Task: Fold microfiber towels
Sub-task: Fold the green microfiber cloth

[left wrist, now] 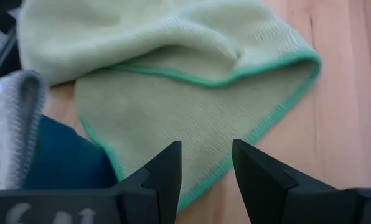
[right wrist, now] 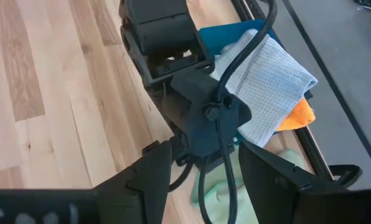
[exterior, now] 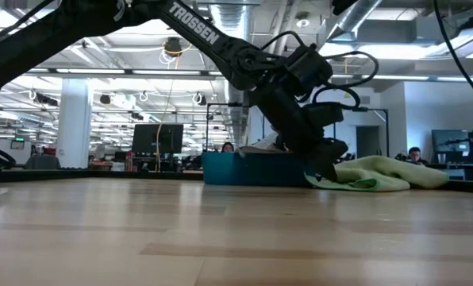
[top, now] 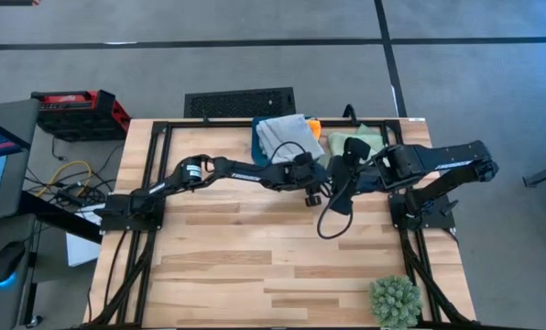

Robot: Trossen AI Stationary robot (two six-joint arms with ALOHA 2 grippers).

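While parted, left gripper (left wrist: 205,163) over green towel (left wrist: 192,106), empty, right gripper (right wrist: 203,168) apart.

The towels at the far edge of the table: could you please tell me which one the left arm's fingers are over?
The light green towel: it lies flat on the wood under the left fingers, unlike the grey and orange towels piled on the box.

The one legible word was "TROSSEN", printed in white capitals along the dark upper link of the robot arm (exterior: 195,36) in the low view. Pale marks showed on the body of the left gripper (left wrist: 205,171) in its wrist view, cut off at the edge and unreadable. Nothing else carried readable text.
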